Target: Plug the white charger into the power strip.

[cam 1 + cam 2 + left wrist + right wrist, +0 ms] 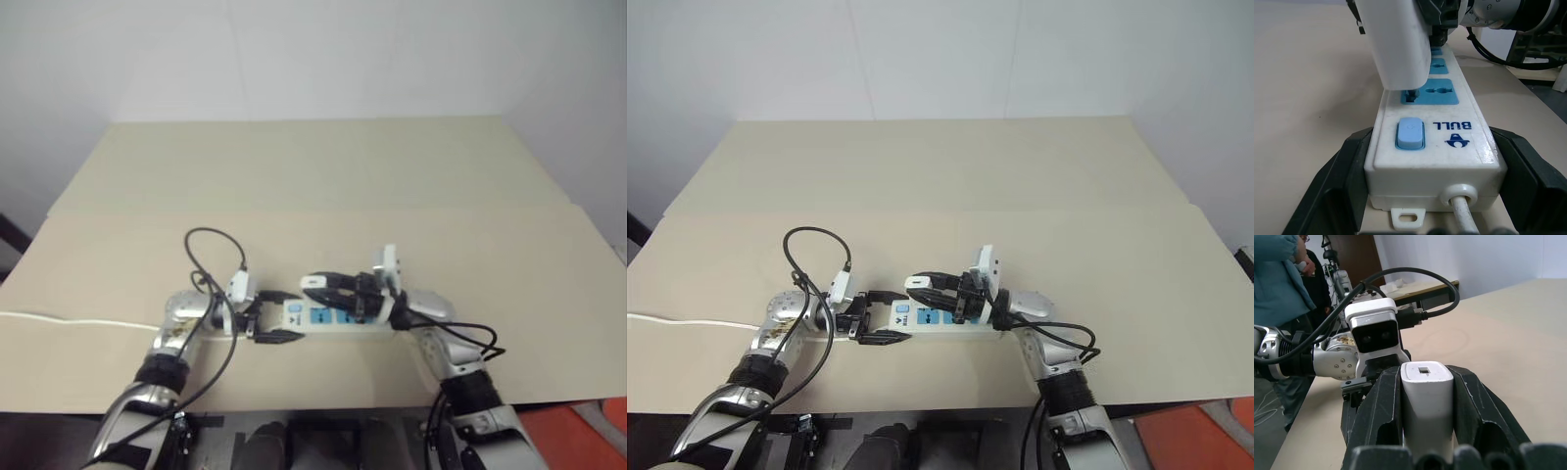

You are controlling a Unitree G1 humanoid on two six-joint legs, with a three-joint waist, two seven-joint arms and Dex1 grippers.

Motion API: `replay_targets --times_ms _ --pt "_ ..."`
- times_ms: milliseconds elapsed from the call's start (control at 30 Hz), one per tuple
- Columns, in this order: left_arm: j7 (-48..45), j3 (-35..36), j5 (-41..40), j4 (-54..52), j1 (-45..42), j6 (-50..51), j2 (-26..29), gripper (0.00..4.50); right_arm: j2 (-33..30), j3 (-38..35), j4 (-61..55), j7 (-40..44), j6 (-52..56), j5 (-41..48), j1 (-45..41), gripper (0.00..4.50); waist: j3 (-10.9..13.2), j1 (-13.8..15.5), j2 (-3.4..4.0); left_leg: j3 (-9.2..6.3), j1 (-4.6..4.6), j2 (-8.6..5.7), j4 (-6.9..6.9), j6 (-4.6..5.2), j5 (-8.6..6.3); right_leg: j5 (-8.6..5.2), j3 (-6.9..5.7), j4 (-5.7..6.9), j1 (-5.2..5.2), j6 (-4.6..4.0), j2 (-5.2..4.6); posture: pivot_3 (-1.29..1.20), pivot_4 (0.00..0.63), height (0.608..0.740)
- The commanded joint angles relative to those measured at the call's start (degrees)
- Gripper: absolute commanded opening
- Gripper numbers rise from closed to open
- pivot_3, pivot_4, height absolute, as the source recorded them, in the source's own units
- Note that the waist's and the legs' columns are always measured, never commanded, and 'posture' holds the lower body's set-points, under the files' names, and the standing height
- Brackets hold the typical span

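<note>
While the left gripper [1430,196] clamped the switch end of the power strip [1449,137] between its two black fingers on the tan table [323,176], the right gripper [1427,431] held the white charger [1427,401] pinched tight, its prongs just over the blue socket nearest the switch [1409,133]; beyond stood a person [1278,289]

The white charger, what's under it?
Under the white charger is the power strip; its prongs are just over the first blue socket beside the switch. The charger leaves that socket's other part uncovered.
</note>
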Motion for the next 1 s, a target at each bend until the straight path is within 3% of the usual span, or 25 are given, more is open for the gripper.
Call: replay_targets --times_ms 33,1000 --pt "-0.04 1.09 -0.32 -1.38 0.44 0.1 -0.19 3.27 0.49 -0.36 0.34 0.6 -2.56 -0.16 -1.15 1.17 0.0 0.01 0.0 0.0 0.0 0.0 0.0 0.0 0.0 0.0 0.0 0.0 0.0 0.0 0.0 0.0 0.15 0.74" --pt "-0.28 1.54 0.25 0.18 -0.18 -0.96 -0.45 3.27 -6.45 -3.01 6.96 5.17 -3.25 0.26 -0.91 1.17 -0.02 0.41 0.02 0.05 0.51 0.02 -0.15 0.01 -0.02 0.0 0.11 -0.3 0.58 0.0 0.03 0.0 0.15 0.74"
